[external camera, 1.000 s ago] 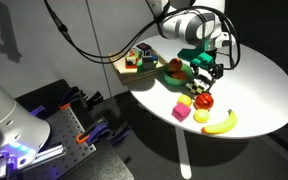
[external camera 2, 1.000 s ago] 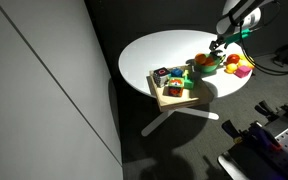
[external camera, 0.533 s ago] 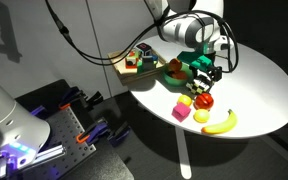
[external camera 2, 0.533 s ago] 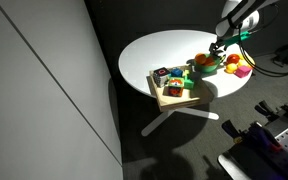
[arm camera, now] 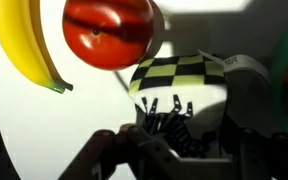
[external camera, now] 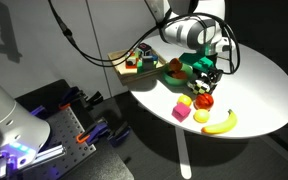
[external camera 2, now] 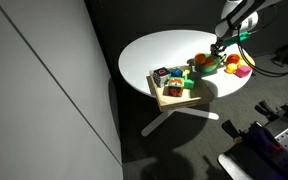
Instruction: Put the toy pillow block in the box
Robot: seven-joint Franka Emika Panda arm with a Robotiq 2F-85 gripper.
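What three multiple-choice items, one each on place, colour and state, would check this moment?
1. In the wrist view, right beside the toy pillow block lies:
A) a red tomato
B) a spoon
C) a cup

2. The cube near the table's edge is:
A) blue
B) pink
C) black

3. Relative to the box, the toy pillow block is:
A) inside it
B) outside it, by the tomato
C) leaning on its wall

Answers:
1 A, the tomato sits just past the block.
2 B, an exterior view shows it pink.
3 B, the block lies on the white tabletop, apart from the box.
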